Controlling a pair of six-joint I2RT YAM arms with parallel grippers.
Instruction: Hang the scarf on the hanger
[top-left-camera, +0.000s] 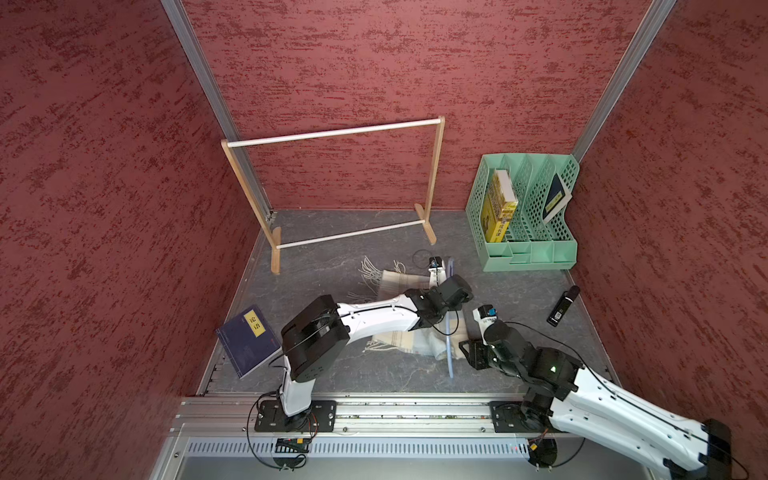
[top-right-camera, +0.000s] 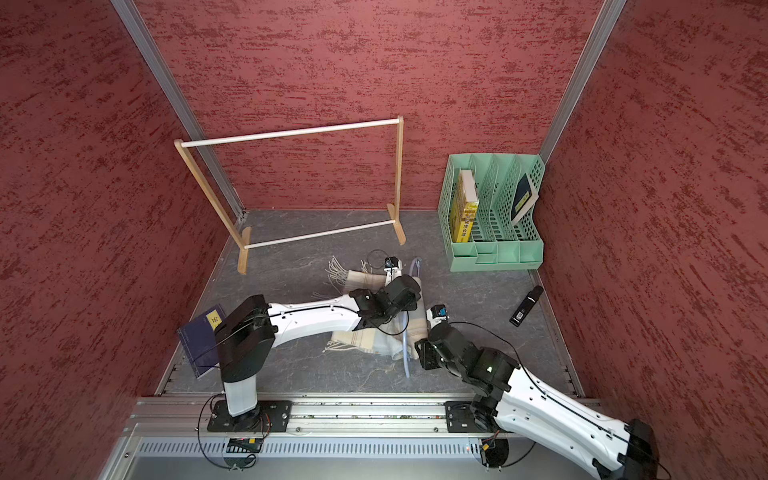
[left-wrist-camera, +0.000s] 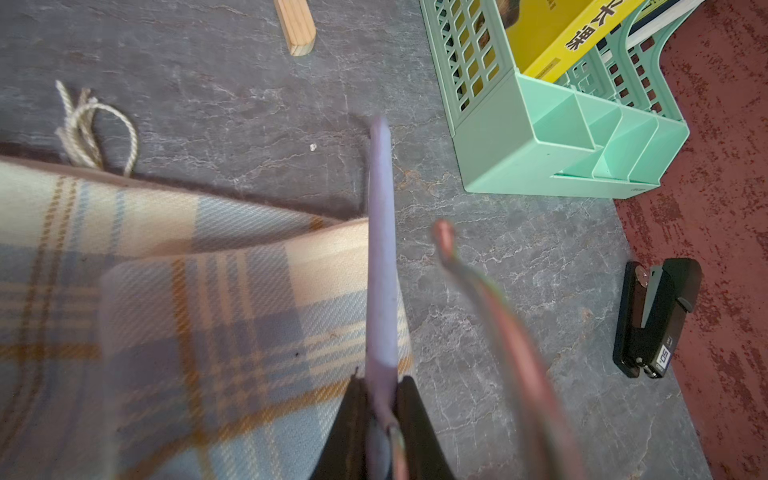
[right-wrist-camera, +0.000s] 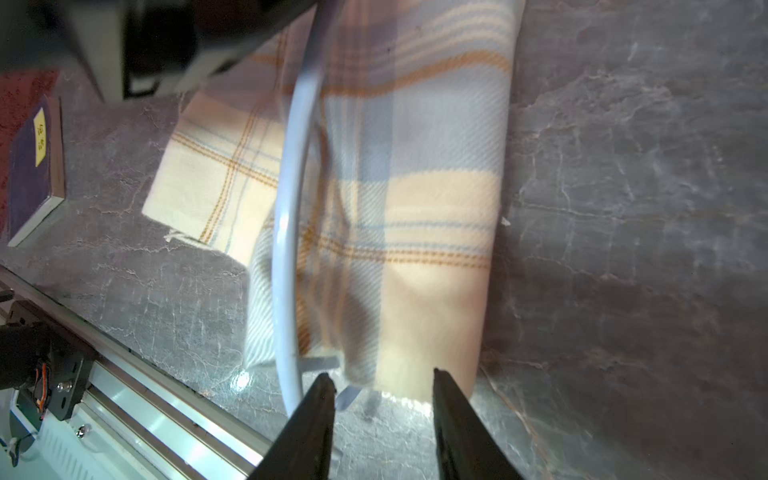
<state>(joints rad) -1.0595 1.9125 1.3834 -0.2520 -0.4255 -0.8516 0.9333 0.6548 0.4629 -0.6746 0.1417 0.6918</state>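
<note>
1 hanger (left-wrist-camera: 380, 249), pinched in left claw (left-wrist-camera: 380, 384), crosses the scarf (left-wrist-camera: 208, 291).

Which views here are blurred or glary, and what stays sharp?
Left wrist: the hanger and its wire hook are blurred close to the lens, the scarf soft; the green file rack is sharp. Right wrist: bright glare on the table by the scarf's end; the cloth slightly soft. Both top views: sharp, evenly lit.

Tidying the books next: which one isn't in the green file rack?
The navy book with the yellow label, out near the left arm; the yellow book and the dark-covered book stand inside the file rack.
</note>
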